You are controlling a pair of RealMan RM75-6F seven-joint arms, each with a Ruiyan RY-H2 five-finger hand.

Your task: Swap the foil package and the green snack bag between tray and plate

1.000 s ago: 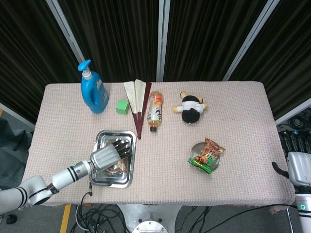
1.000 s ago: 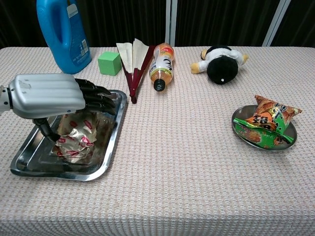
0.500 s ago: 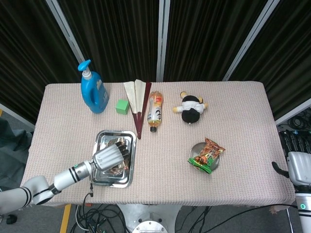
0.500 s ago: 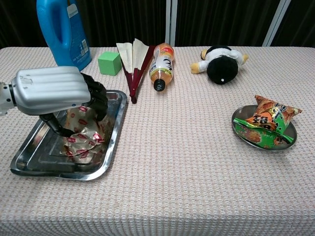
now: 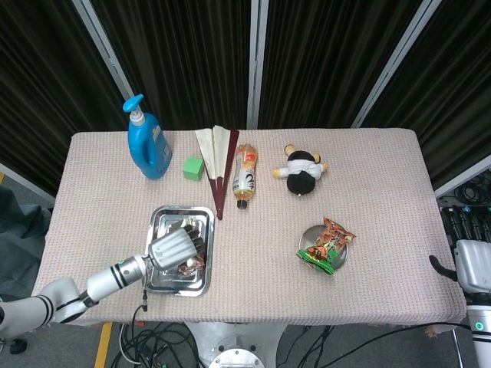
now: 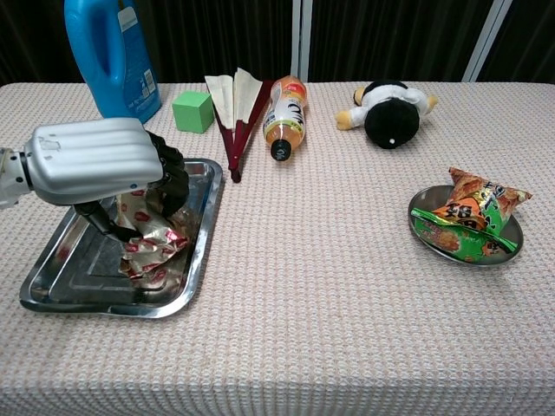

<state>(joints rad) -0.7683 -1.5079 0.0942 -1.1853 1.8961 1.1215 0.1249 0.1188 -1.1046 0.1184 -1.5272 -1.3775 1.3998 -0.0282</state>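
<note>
Silver foil, printed with red, shows crumpled under the left hand, whose dark fingers curl down around the foil package and clamp it over the steel tray; the package's lower end looks to hang just above or barely on the tray floor, and I cannot tell which. In the head view the same left hand sits over the tray near the surface's front-left edge, with its arm reaching in from the lower left. The green snack bag lies across the small round plate on the right side, its orange end sticking out past the rim; from above, the bag covers most of the plate. The right hand shows only at the far right edge of the head view, off the surface, and I cannot tell how its fingers lie. Along the back stand a blue detergent bottle and a green cube, with a folded fan, a drink bottle lying on its side and a black-and-white plush to their right. A beige woven cloth covers the surface.
</note>
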